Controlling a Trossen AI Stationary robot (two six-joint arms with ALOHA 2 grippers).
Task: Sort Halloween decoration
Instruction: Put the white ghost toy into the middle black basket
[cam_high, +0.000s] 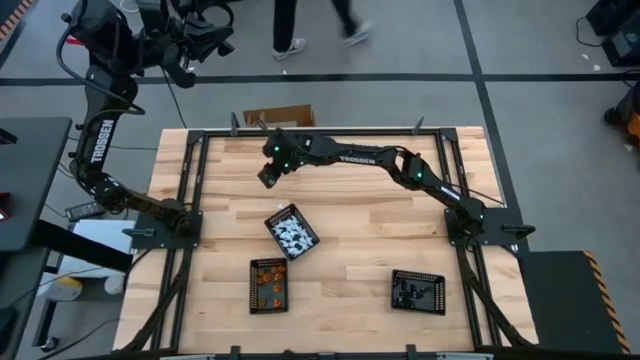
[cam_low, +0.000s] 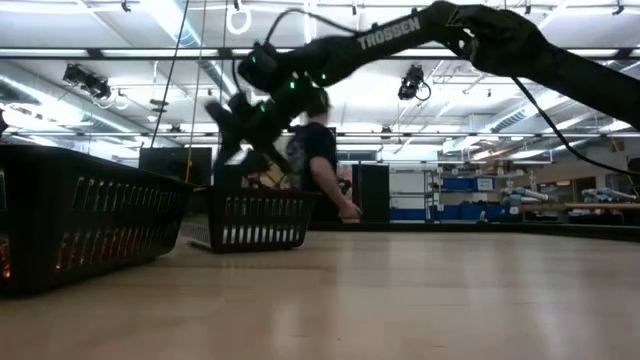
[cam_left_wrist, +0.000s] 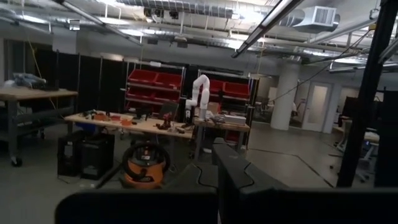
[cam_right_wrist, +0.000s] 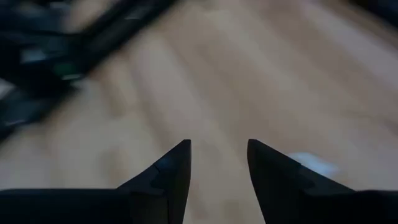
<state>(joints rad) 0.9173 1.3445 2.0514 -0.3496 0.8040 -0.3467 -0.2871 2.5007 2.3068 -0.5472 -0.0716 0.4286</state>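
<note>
The Halloween decoration lies sorted in three black trays on the wooden table. White and black pieces fill the middle tray (cam_high: 291, 232). Orange pieces lie in the near-left tray (cam_high: 268, 285), and dark pieces in the near-right tray (cam_high: 417, 291). My right gripper (cam_high: 267, 177) hangs over bare wood beyond the middle tray, slanting down. Its fingers are open (cam_right_wrist: 217, 155) with nothing between them. A blurred whitish spot (cam_right_wrist: 308, 163) shows on the wood beside them. My left gripper (cam_high: 190, 62) is shut and raised off the table at the far left, facing the room.
A cardboard box (cam_high: 280, 117) sits on the floor just past the table's far edge. A person (cam_low: 322, 165) walks across the floor behind the table. A black metal frame (cam_high: 190, 190) runs along the table's sides.
</note>
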